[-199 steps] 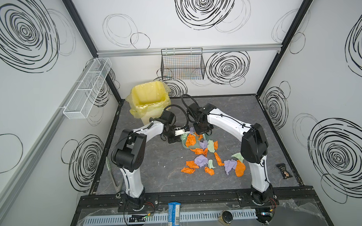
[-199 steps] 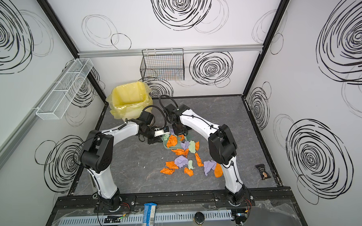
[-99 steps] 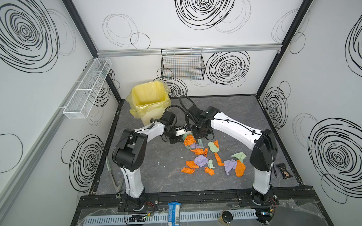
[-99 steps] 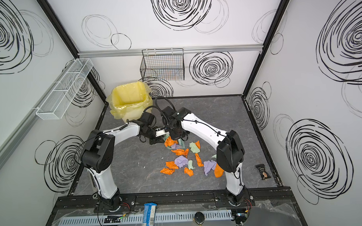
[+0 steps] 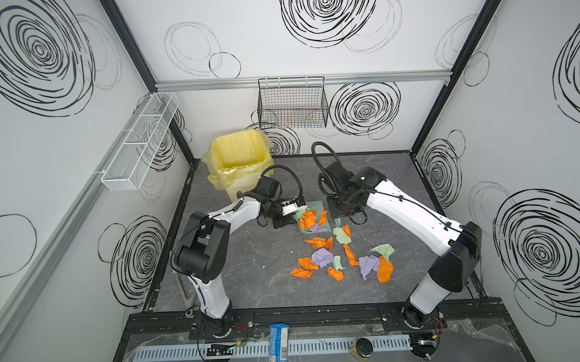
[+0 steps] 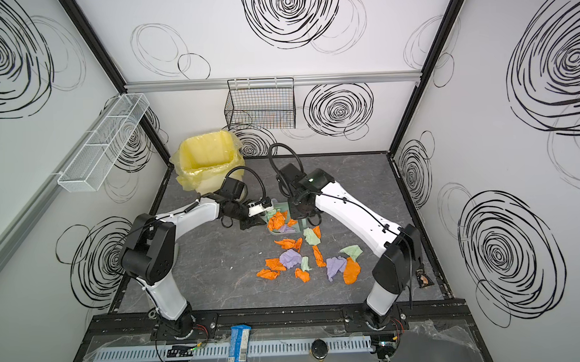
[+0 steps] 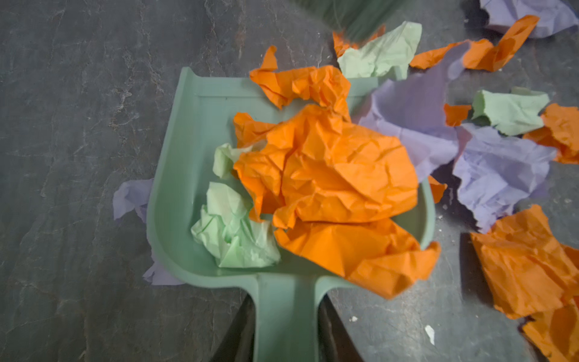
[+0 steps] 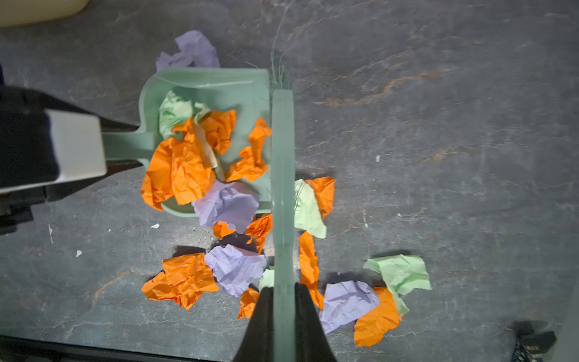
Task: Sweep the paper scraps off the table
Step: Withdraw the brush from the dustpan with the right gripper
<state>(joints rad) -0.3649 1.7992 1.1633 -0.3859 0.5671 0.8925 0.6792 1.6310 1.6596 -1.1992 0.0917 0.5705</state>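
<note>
Bright even light, blurred wrist-view edges

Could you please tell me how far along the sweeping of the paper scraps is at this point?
Partly done: several orange and green paper scraps already sit in the dustpan. In hand: the left gripper holds the dustpan's handle, and the right gripper holds the brush across its mouth. Left: about a dozen scraps lie loose on the table, and the pan is not yet emptied.

White walls (image 5: 250, 30) scrawled with black spirals enclose the booth. A black wire basket (image 5: 292, 103) hangs at the back, a white mesh shelf (image 5: 138, 144) at left.
</note>
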